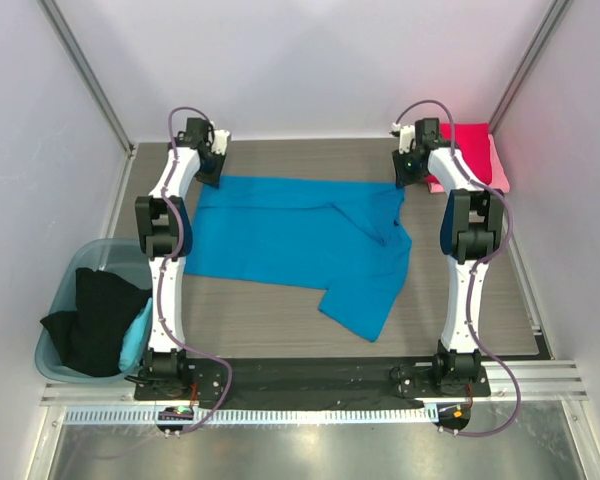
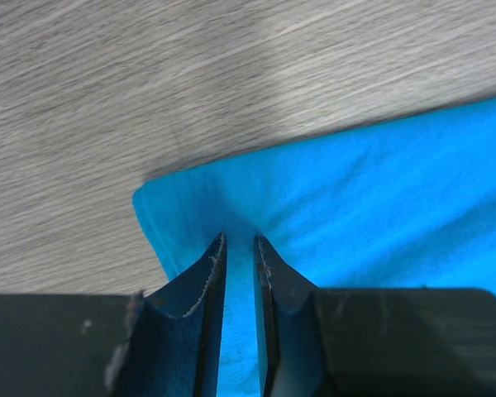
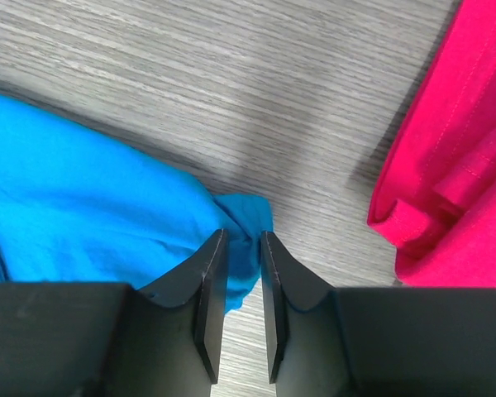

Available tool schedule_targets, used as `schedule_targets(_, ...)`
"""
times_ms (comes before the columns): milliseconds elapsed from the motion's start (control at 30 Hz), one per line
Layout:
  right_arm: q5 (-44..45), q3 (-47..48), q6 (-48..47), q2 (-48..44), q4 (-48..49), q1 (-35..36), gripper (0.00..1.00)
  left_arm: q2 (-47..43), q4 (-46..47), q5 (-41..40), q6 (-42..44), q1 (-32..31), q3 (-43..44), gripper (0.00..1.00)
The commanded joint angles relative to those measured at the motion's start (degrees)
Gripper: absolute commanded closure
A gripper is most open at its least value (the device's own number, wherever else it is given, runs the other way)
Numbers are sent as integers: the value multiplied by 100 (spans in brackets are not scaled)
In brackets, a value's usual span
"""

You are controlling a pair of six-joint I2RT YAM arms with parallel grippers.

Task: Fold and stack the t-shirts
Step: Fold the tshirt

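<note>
On the grey wood-grain table [image 1: 270, 320], the bright blue t-shirt [image 1: 290, 235] lies spread between the two arms, its long far edge running from one gripper to the other and one sleeve or flap trailing toward the near side at right of centre. The left gripper [image 2: 240, 240] is at the shirt's far left corner, its two dark fingers slightly apart just inside the hem, with blue cloth filling the thin slot between them. The right gripper [image 3: 244, 236] is at the far right corner, where a small bunched tip of blue cloth sits between its fingertips; its jaws stand a little apart, and I cannot tell whether they are squeezing the cloth or only straddling it. Just beside that gripper, in the far right corner of the table, lies the crimson t-shirt [image 3: 455, 165], resting on the pale pink t-shirt [image 1: 500, 172]. The black t-shirt [image 1: 95, 320] hangs over the rim of the translucent teal tub [image 1: 75, 262], left of the left arm's base.
</note>
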Motion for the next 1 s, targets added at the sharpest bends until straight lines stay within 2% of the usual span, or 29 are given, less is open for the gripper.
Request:
schedule_targets(0,-33,187,63,91,45,8,71,-139,118,-373,85,86,209,80)
schedule_targets(33,-15,187,54,109,45,-1,71,-130,188,-399,102,94,296,79)
schedule_targets(167,-32,213,80,258,45,-159,69,-147,408,-611,6,165,429,54)
schedule_targets(200,-59,231,98,293,45,-194,68,-156,434,-611,-3,173,464,52)
schedule_targets(400,-305,389,247,566,45,-247,62,-200,575,-795,-65,191,534,50)
schedule_targets(533,-481,433,300,619,36,-256,62,-103,601,-681,-170,191,631,49)
schedule_targets(700,-718,389,248,593,10,-247,78,142,742,-610,-372,191,806,44)
schedule_targets(733,-744,337,213,584,-16,-238,81,178,794,-619,-416,356,868,43)
schedule_targets(800,-736,284,169,540,-34,-229,84,274,839,-576,-460,349,938,44)
schedule_targets(967,-622,204,116,470,-34,-212,85,371,699,-338,-566,341,965,54)
